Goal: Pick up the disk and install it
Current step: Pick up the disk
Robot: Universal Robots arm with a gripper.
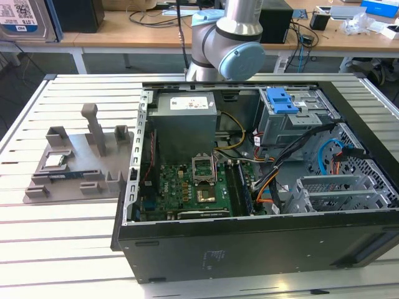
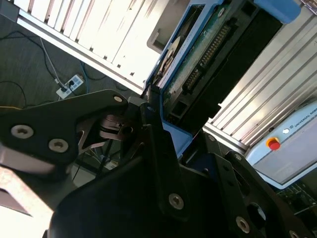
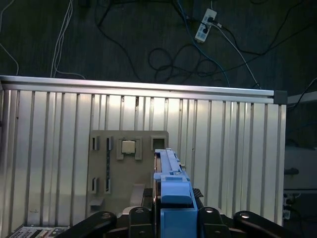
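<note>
Here, the jaws are closed on the disk (image 3: 171,168), which hangs in the air above the desk (image 3: 49,148), well apart from the open computer case (image 1: 249,243). In the first wrist view the gripper (image 3: 172,213) holds the disk edge-on by its blue carrier, over the slats just beside the grey fixture tray (image 3: 133,173). In the second wrist view the gripper (image 2: 156,124) clamps one end of the carrier, and the disk (image 2: 198,64) shows its green circuit board and black connector. In the exterior view the disk (image 1: 22,18) turns its labelled face to the camera in the upper corner on the exterior view's left.

Counted around it: one computer case lying open on the desk, holding one motherboard (image 1: 181,187), one grey power supply (image 1: 184,118) and one drive cage (image 1: 293,115) with a blue latch. Black, orange and blue cables (image 1: 293,149) cross the space just beside that cage. The one fixture tray carries one small square chip (image 3: 129,146). The arm (image 1: 227,43) stands behind the case. On the floor beyond the desk's edge lie loose leads and one white power strip (image 3: 204,26).
</note>
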